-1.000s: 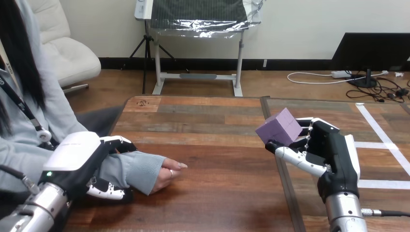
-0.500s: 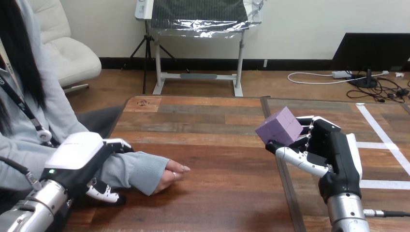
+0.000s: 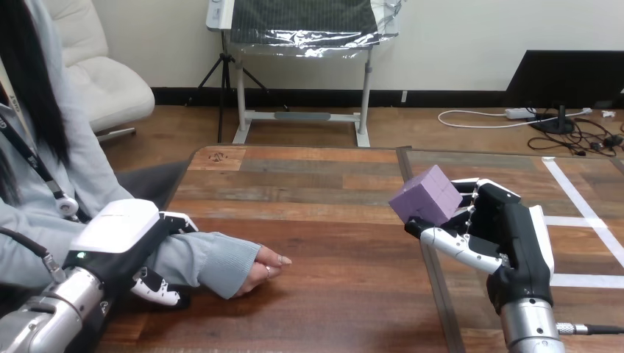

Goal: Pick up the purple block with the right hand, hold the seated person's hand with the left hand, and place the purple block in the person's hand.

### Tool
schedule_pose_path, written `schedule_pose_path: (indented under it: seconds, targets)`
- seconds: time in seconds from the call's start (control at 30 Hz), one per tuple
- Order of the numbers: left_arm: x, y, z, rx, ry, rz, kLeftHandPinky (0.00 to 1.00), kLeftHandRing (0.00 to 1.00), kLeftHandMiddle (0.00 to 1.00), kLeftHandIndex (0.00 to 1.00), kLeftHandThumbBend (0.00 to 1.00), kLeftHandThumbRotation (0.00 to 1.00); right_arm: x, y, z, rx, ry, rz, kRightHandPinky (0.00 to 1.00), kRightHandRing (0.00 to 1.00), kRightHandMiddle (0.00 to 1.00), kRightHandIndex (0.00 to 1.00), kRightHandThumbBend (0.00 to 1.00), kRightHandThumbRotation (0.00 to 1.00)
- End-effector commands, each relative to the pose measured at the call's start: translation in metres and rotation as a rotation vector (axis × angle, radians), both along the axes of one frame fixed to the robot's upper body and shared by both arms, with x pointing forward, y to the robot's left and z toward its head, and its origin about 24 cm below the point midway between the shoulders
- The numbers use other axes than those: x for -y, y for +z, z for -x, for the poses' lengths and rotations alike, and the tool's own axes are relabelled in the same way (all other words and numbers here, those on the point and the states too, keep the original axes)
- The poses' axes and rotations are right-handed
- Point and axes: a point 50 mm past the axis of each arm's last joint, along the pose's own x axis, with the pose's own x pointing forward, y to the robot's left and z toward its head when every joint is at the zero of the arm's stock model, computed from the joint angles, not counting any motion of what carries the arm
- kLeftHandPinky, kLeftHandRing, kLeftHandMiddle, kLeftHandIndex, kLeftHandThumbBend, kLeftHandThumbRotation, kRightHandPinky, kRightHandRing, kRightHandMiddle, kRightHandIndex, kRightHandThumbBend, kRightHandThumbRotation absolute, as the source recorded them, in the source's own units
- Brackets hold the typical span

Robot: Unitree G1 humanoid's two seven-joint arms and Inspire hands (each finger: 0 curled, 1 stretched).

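In the head view, the right robot hand [image 3: 509, 237] stands at the 4 o'clock side of the surface [image 3: 331, 220]. Its fingers and thumb are curled round the purple block [image 3: 425, 195], which it holds clear of the wood, tilted with one corner up. At the 8 o'clock side, the left robot hand [image 3: 118, 237] is closing over the person's forearm [image 3: 207, 259]. Its fingers wrap over the top of the sleeve and its thumb sits underneath, just behind the cuff. The person's hand [image 3: 259, 269] sticks out of that cuff and rests on the surface with knuckles up and fingers tucked under, touching the wood. The coming move turns on the gap between block and hand. From the block, the person's hand lies toward 8 o'clock, well apart and lower, with bare wood between them. The forearm's long axis runs roughly from 9 to 3 o'clock, so the fingertips point toward the right robot hand. The left robot hand is much nearer the person's hand, but the right one carries the load. The person's hand is the only receptacle here, and nothing can be seen in it. As it lies now, I judge it would need to turn palm up before the block could be set in.
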Motion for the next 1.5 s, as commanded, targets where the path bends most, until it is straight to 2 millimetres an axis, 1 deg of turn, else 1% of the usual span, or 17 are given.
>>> schedule_pose_path:
  seconds: [0.0, 0.17, 0.2, 0.27, 0.5, 0.67, 0.8, 1.13, 1.47]
  targets:
    - [0.002, 0.01, -0.014, 0.038, -0.007, -0.03, 0.5, 0.51, 0.55, 0.57, 1.0, 0.01, -0.001, 0.023, -0.009, 0.103, 0.009, -0.002, 0.25, 0.3, 0.38, 0.46, 0.71, 0.0]
    - [0.002, 0.006, -0.014, 0.028, -0.001, -0.044, 0.47, 0.48, 0.51, 0.53, 0.99, 0.0, -0.002, 0.023, -0.008, 0.093, 0.008, -0.009, 0.25, 0.3, 0.38, 0.46, 0.71, 0.0]
    - [0.002, 0.005, -0.014, 0.026, -0.003, -0.048, 0.46, 0.46, 0.49, 0.51, 0.97, 0.0, -0.002, 0.023, -0.008, 0.092, 0.008, -0.008, 0.25, 0.3, 0.38, 0.46, 0.71, 0.0]
    - [0.003, 0.005, -0.014, 0.023, -0.005, -0.051, 0.45, 0.45, 0.48, 0.5, 0.96, 0.0, -0.001, 0.022, -0.008, 0.091, 0.009, -0.001, 0.25, 0.3, 0.38, 0.46, 0.72, 0.0]
    - [0.005, 0.003, -0.014, 0.032, -0.005, -0.041, 0.38, 0.38, 0.41, 0.43, 0.93, 0.0, -0.002, 0.021, -0.008, 0.08, 0.011, 0.006, 0.25, 0.3, 0.39, 0.47, 0.71, 0.0]
    - [0.007, 0.002, -0.013, 0.049, -0.011, -0.03, 0.35, 0.35, 0.39, 0.4, 0.92, 0.0, -0.003, 0.019, -0.008, 0.068, 0.017, 0.002, 0.25, 0.31, 0.39, 0.47, 0.71, 0.0]
    - [0.008, 0.002, -0.013, 0.063, -0.017, -0.014, 0.31, 0.32, 0.37, 0.37, 0.92, 0.0, -0.004, 0.019, -0.009, 0.067, 0.02, 0.011, 0.26, 0.31, 0.4, 0.47, 0.71, 0.0]
    - [0.011, 0.006, -0.015, 0.077, -0.03, 0.011, 0.26, 0.29, 0.35, 0.35, 0.89, 0.0, -0.006, 0.015, -0.011, 0.055, 0.023, 0.006, 0.26, 0.31, 0.4, 0.47, 0.71, 0.0]
    - [0.015, 0.013, -0.016, 0.107, -0.05, 0.042, 0.23, 0.28, 0.34, 0.34, 0.86, 0.0, -0.01, 0.012, -0.015, 0.032, 0.034, -0.001, 0.27, 0.32, 0.41, 0.48, 0.71, 0.0]
